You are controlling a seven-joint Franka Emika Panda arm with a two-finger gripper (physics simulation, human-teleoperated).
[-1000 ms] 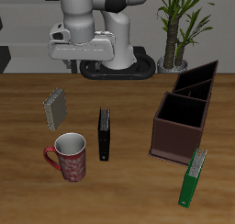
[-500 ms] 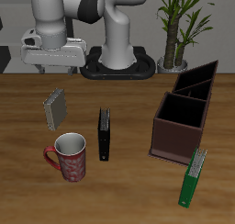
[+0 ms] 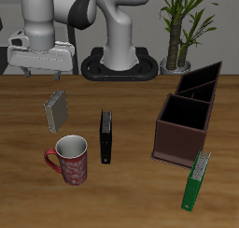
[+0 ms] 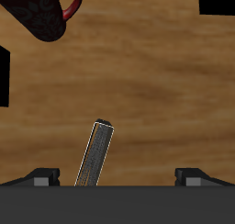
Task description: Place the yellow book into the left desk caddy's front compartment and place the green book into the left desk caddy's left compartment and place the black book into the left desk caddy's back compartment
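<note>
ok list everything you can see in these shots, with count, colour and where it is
yellow book: 1, greyish pale yellow, on edge behind the mug, under the gripper
black book: 1, black, on edge mid-table beside the mug
green book: 1, bright green, near the table's front edge, before the caddy
left desk caddy: 1, dark maroon-brown, open-topped with dividers
mug: 1, red patterned, near the front edge
plant: 1, green, at the back
table: 1, brown wood
gripper: 1, white-grey, above the yellow book, jaws open

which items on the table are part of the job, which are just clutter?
Job:
yellow book
black book
green book
left desk caddy

Clutter:
mug, in front of the yellow book
potted plant, at the table's back behind the caddy
</note>
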